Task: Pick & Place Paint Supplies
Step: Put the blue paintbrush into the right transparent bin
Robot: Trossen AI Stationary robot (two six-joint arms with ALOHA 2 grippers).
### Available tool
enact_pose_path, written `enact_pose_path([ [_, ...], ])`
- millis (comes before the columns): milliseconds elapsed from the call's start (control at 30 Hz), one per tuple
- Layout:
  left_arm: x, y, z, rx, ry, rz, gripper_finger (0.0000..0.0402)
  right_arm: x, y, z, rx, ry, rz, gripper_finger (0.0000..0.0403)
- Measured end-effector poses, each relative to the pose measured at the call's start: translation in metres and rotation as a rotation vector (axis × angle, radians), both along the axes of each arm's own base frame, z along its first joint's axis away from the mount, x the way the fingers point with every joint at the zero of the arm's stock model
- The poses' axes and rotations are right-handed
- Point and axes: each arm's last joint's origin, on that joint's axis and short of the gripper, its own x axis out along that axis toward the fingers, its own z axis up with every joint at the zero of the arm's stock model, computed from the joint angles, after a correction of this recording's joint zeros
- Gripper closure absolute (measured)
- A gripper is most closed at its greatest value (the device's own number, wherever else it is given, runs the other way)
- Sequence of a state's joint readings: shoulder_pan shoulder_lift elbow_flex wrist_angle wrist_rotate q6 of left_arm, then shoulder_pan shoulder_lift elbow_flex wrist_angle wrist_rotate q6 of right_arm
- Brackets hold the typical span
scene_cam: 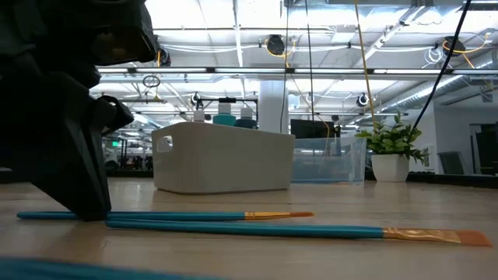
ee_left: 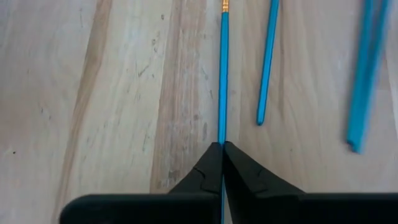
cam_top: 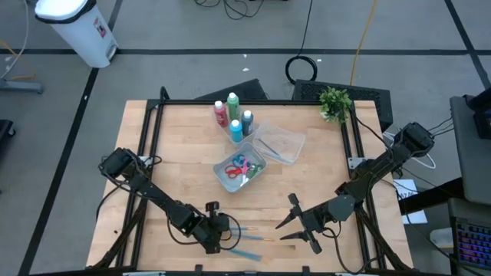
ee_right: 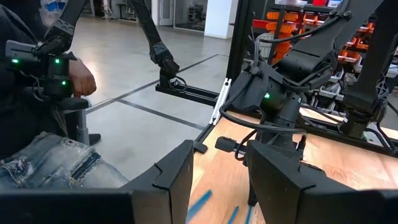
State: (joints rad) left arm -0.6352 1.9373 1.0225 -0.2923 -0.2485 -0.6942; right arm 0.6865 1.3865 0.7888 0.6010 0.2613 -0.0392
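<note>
a thin blue brush [ee_left: 222, 74] is lying flat on the wooden table [ee_left: 93, 93], its handle pinched between the left gripper [ee_left: 222, 149] fingers, which are closing fully on it. two more brushes [ee_left: 267, 62] are lying just beside those fingers. the right gripper [cam_top: 295, 222] is hovering nearby, fingers parted, holding nothing.

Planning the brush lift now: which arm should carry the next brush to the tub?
Left. Its gripper is already shut on a thin blue brush at the table's near edge; the right gripper hovers open, holding nothing.
</note>
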Motion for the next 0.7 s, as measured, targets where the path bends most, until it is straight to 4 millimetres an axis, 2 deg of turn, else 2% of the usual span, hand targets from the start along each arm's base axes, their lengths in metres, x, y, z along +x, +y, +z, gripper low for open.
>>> enact_pose_path([
  [533, 0.003, 0.005, 0.001, 0.037, -0.034, 0.023, 0.0400, 0.000, 0.000, 0.000, -0.001, -0.001, 0.000, 0.0263],
  [700, 0.001, 0.008, 0.019, 0.050, -0.085, 0.013, 0.0401, 0.000, 0.000, 0.000, -0.002, -0.001, 0.000, 0.0263],
])
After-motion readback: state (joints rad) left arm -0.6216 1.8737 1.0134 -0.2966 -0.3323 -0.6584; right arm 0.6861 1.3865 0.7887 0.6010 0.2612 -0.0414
